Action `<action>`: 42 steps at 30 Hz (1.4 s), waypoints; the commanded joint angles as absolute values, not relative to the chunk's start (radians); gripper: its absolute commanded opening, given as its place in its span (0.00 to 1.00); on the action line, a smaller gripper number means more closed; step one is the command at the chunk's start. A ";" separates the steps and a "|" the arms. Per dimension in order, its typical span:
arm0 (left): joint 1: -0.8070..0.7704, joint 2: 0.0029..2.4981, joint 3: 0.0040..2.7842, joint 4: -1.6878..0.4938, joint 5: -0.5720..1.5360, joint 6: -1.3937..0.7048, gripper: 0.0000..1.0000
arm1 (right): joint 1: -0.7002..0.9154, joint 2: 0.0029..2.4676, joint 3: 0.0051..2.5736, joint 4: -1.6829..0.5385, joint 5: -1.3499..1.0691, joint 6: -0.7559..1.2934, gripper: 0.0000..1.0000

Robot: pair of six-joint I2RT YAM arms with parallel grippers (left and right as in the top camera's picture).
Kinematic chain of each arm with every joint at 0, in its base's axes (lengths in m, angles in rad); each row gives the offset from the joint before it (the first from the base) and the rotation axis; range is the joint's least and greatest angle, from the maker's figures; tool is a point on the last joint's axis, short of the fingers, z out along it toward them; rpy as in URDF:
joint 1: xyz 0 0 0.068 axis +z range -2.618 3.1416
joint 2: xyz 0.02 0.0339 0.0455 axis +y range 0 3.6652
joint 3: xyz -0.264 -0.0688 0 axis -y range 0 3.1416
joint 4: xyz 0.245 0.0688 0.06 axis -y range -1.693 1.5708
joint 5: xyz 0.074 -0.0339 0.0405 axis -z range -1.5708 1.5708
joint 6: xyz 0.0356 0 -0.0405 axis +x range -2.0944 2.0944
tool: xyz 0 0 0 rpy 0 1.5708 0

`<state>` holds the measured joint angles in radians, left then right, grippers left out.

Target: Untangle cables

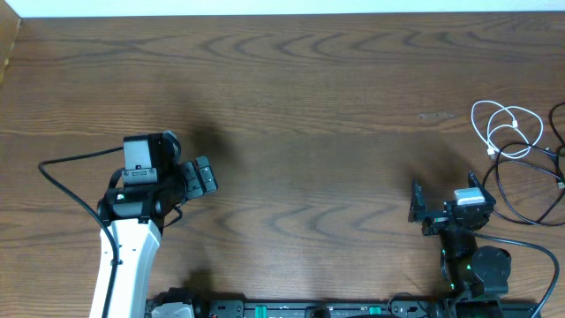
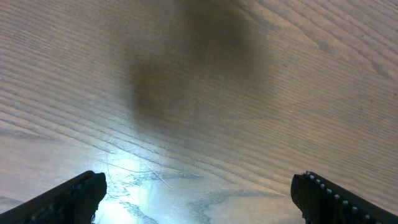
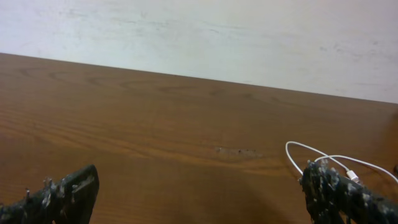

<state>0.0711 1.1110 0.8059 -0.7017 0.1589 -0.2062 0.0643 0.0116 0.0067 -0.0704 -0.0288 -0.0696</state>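
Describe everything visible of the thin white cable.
The thin white cable is a slim, smooth flexible cord, coiled in a few loose overlapping loops, lying flat on the brown wooden table at its right edge. One small plug end shows. Its near loop crosses the thin black cable; nothing else touches it.

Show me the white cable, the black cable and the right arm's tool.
white cable [image 1: 512, 119], overhead view, where its loops cross.
black cable [image 1: 486, 179], overhead view, on the left edge of its big loop.
right tool [image 1: 415, 201], overhead view, midway between its open fingertips.
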 commanded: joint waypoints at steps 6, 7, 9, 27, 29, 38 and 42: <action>0.073 0.977 0.754 -0.622 0.142 -0.168 1.00 | 0.073 0.006 0.006 -0.075 -0.021 -0.065 0.99; 0.073 0.947 0.736 -0.607 0.142 -0.168 1.00 | 0.073 0.006 0.006 -0.075 -0.021 -0.065 0.99; 0.073 0.889 0.705 -0.582 0.142 -0.163 1.00 | 0.073 0.006 0.006 -0.076 -0.021 -0.065 0.99; 0.074 0.322 0.343 -0.241 0.142 -0.052 1.00 | 0.073 0.006 0.006 -0.076 -0.021 -0.065 0.99; 0.074 0.270 0.298 -0.187 0.142 -0.043 1.00 | 0.073 0.006 0.006 -0.076 -0.021 -0.065 0.99; 0.074 0.066 0.085 0.081 0.142 -0.013 1.00 | 0.073 0.006 0.006 -0.076 -0.021 -0.065 0.99; 0.073 0.002 0.002 0.220 0.141 0.012 1.00 | 0.073 0.006 0.006 -0.076 -0.021 -0.065 0.99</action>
<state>0.0711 0.0364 0.0444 0.1482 0.1513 -0.0265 0.0643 0.0120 0.0067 -0.0708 -0.0288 -0.0692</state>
